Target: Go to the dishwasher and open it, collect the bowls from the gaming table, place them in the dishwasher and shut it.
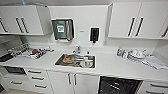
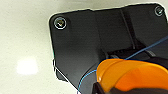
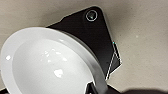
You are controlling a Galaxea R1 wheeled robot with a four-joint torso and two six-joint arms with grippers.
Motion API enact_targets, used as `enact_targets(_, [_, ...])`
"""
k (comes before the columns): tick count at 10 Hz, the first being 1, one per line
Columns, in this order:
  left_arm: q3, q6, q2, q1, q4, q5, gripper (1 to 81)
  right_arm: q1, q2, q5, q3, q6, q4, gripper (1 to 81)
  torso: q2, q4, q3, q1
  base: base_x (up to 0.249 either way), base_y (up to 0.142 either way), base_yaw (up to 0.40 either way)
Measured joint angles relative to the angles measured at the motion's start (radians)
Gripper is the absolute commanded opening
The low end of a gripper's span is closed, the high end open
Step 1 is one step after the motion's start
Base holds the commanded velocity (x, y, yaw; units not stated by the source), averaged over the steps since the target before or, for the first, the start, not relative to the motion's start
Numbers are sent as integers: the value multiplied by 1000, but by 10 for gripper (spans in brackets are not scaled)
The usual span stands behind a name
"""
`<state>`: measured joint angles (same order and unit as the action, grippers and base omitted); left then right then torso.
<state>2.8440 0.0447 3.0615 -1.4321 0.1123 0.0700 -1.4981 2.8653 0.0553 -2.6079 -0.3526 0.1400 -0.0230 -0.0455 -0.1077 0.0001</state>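
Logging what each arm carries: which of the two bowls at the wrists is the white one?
The white bowl is the one in the right wrist view, wide and glossy. The bowl in the left wrist view is orange.

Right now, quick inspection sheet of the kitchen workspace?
Surface: white countertop with a steel sink set in it.
Job's things: dishwasher open, dark racks showing; orange bowl at the left tool; white bowl at the right tool.
Clutter: dishes in the sink; plates and bottles on the right; items on the left.
Tools: fingers at the bowl rims.
Cables: blue wire at the left wrist.
Surroundings: white cabinets, towel dispenser.
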Motion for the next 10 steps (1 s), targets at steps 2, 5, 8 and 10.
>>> enact_targets(2, [0,0,0,0,0,0,10,-1,0,-3,0,0,0,10,0,0,0,1,91,0,0])
enact_targets(5, [0,0,0,4,0,-2,10,1,0,-1,-1,0,0,10,0,0,0,1,0,0,0])
enact_targets(8, [0,0,0,-5,0,1,10,-6,0,-3,-1,0,0,10,0,0,0,0,0,0,0])
enact_targets(10, [0,0,0,-3,0,0,10,-6,0,-3,-2,0,0,10,0,0,0,0,0,0,0])
